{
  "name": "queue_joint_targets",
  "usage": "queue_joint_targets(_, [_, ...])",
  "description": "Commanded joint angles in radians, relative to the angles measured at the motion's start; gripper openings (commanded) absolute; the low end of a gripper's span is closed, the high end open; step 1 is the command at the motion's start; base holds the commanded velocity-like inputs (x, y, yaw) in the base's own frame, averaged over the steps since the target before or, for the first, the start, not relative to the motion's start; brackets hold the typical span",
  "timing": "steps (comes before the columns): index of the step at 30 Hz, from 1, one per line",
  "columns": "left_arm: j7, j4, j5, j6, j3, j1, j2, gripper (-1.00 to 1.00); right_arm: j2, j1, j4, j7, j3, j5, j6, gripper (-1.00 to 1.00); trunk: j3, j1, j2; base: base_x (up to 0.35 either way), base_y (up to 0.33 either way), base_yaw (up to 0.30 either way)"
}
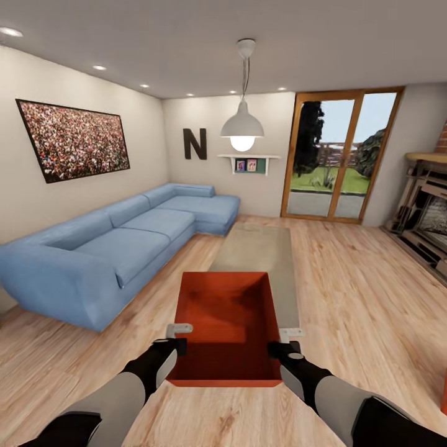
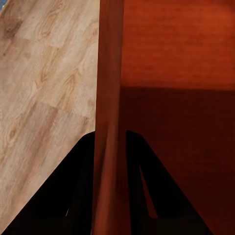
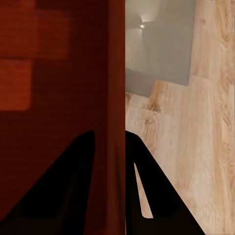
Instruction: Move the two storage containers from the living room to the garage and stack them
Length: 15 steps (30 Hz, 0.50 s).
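Left fingers black, one each side of the thin orange-red wall, pinched shut on it; the wall bows slightly between them. Right fingers likewise clamped across the opposite wall. Left gripper and right gripper hold the storage container by its two long sides, rims level, open top up, raised in front of the robot over the light wood plank floor. One bin seen whole; interior bare, shadowed toward the near end. Just beyond its far end, a low grey-topped coffee table, partly hidden behind the bin. Left of that, a blue corner sofa along the wall under a framed picture. Pendant lamp above; wood-framed glass doors at the back; fireplace at right.
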Motion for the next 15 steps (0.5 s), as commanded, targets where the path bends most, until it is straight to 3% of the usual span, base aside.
queue_joint_targets(1, [0.024, -0.002, -0.018, 0.009, 0.003, -0.001, 0.015, -1.00, -0.019, -0.001, 0.005, -0.015, -0.002, -0.008, -0.006, -1.00, -0.002, 0.000, -0.002, 0.000, 0.000, 0.190])
queue_joint_targets(15, [0.023, -0.002, -0.018, 0.008, 0.003, -0.001, 0.015, -1.00, -0.019, -0.001, 0.005, -0.015, -0.002, -0.008, -0.006, -1.00, -0.002, 0.000, -0.002, 0.000, 0.000, 0.253])
